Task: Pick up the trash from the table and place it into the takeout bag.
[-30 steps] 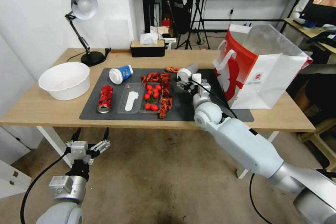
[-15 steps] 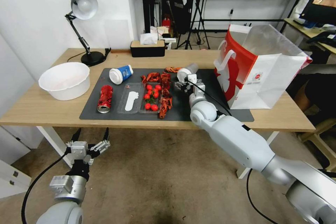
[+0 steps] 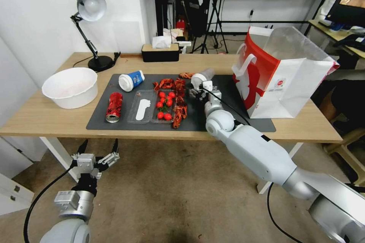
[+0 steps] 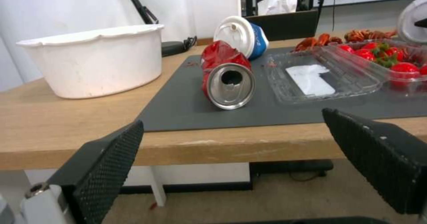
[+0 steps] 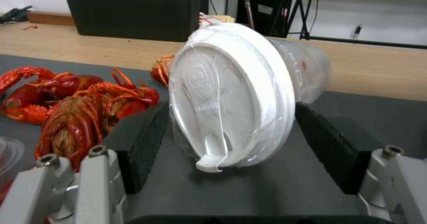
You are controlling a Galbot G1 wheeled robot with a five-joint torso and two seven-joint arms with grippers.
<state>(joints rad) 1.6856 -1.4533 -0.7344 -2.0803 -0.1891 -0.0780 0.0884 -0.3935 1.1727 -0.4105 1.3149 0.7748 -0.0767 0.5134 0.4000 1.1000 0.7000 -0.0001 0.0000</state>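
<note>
A clear plastic cup (image 3: 202, 77) with a white lid lies on its side at the back of the dark mat (image 3: 99, 121) on the table (image 3: 45, 115). My right gripper (image 3: 199, 91) is open, and in the right wrist view its fingers (image 5: 146, 140) stand on either side of the clear plastic cup's (image 5: 240, 90) lid. A red drink can (image 3: 114, 106) and a blue-and-white paper cup (image 3: 131, 80) lie on the mat's left part. The takeout bag (image 3: 289, 79) stands open at the right. My left gripper (image 3: 98, 152) is held open in front of the table's front edge, facing the can (image 4: 227, 79).
A big white bowl (image 3: 70, 87) sits at the table's left. A clear tray of tomatoes (image 3: 164, 106) and red crayfish shells (image 3: 178, 102) lie mid-mat, just left of the right gripper. A desk lamp (image 3: 89, 26) and a tissue box (image 3: 160, 51) stand at the back.
My right arm has moved a little left and down, bringing its fingers around the clear plastic cup. The left arm has not moved.
</note>
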